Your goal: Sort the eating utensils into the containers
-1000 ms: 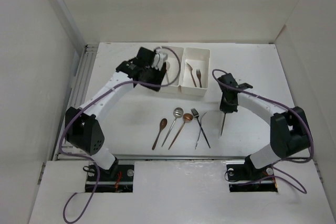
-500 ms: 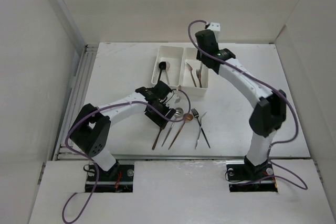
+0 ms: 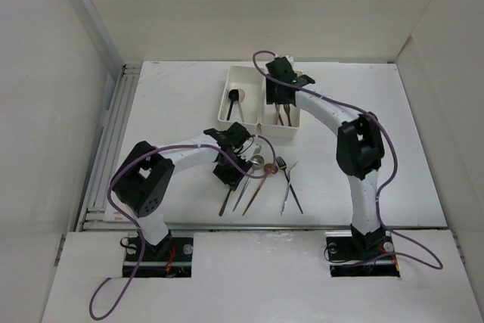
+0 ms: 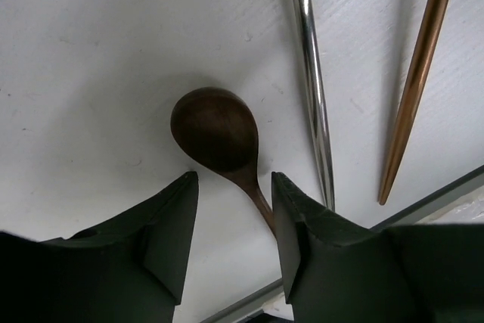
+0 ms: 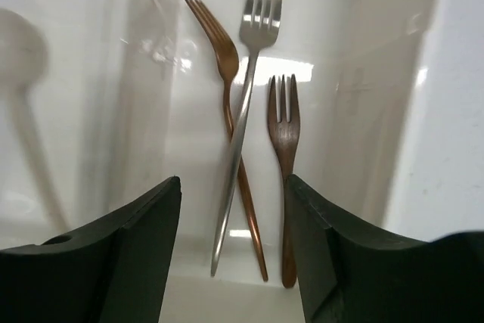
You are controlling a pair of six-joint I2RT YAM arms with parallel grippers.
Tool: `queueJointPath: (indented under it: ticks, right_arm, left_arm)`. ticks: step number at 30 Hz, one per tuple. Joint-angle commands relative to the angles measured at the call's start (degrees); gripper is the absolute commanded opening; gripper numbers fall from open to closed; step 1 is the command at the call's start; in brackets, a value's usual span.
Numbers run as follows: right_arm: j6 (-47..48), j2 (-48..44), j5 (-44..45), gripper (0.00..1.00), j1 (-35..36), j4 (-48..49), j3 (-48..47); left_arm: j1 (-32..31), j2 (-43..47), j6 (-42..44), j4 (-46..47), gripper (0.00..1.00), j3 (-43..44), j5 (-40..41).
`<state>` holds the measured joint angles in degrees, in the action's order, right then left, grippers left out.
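Observation:
My left gripper (image 3: 229, 168) (image 4: 234, 177) stands open low over the table, its jaws either side of the neck of a brown spoon (image 4: 215, 130) (image 3: 227, 197), which lies flat close to the right finger. Beside it lie a silver spoon (image 3: 255, 162) (image 4: 311, 88), a copper spoon (image 3: 270, 169) (image 4: 420, 81), a dark fork (image 3: 282, 163) and a silver fork (image 3: 288, 184). My right gripper (image 3: 280, 100) (image 5: 233, 179) hangs open and empty over the right container (image 3: 295, 130), where a copper fork (image 5: 225, 81), a silver fork (image 5: 257, 28) and a brown fork (image 5: 284, 130) lie. The left container (image 3: 224, 107) holds a black spoon (image 3: 234, 96).
The two white bins stand side by side at the back middle of the white table. White walls close in the left, right and back. A metal rail (image 3: 110, 141) runs along the table's left edge, and the table's near edge (image 4: 423, 198) shows just past the spoons.
My right arm swung from the table's right side to the right bin, and its jaws opened, leaving a fork there. My left arm came from the left bin down onto the brown spoon.

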<state>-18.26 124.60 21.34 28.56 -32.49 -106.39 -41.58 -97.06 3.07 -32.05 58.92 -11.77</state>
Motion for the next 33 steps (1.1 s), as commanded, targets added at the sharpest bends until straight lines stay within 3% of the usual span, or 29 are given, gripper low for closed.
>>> queueJointPath:
  ticks: [1, 4, 7, 10, 15, 20, 24, 27, 28, 29, 33]
  right_arm:
    - [1.4, -10.3, 0.0, 0.63, -0.3, 3.6, -1.7]
    - [1.4, -14.4, 0.5, 0.63, -0.3, 4.8, 0.7]
    - [1.4, -18.8, 1.7, 0.63, -0.3, 5.9, 3.5]
    - [1.4, -21.5, 4.1, 0.63, -0.3, 2.8, 3.5]
    - [3.8, -29.7, 4.8, 0.64, 0.2, 1.6, 7.2]
    - [5.3, -37.1, -6.2, 0.64, 0.2, -3.6, 17.8]
    - [-0.3, -47.0, -10.2, 0.73, 4.2, -5.1, 34.4]
    - [-7.2, -50.7, -13.1, 0.77, 7.6, -3.3, 45.3]
    - [-9.9, -51.9, -14.0, 0.77, 7.7, -2.7, 47.6]
    - [-10.8, -51.9, -14.0, 0.74, 8.8, -2.0, 49.4]
    - [-11.4, -50.9, -12.3, 0.4, 10.8, -0.7, 55.0]
  left_arm:
    - [-0.8, -0.9, -0.3, -3.0, 0.39, 2.8, -1.1]
    - [-1.9, -3.7, 0.3, -3.0, 0.32, 2.8, -1.8]
    - [-1.9, -5.5, -1.1, 0.4, 0.11, -0.2, -1.2]
    - [-1.2, -7.3, -2.6, 3.4, 0.0, -2.5, 2.3]
    - [1.8, -7.9, -2.6, 1.7, 0.0, -1.4, 2.3]
    - [4.0, -2.1, -0.5, -4.8, 0.0, 5.1, 4.8]
    - [4.5, 6.9, 1.9, -9.4, 0.0, 17.5, 4.3]
    - [6.3, 5.4, 1.8, -9.4, 0.0, 28.2, 3.4]
    - [8.0, 2.3, 1.2, -8.2, 0.0, 35.5, 2.9]
    - [9.1, 0.3, 0.4, -7.3, 0.0, 38.9, 2.9]
    - [14.2, -11.6, -3.9, -3.0, 0.0, 53.4, 3.5]
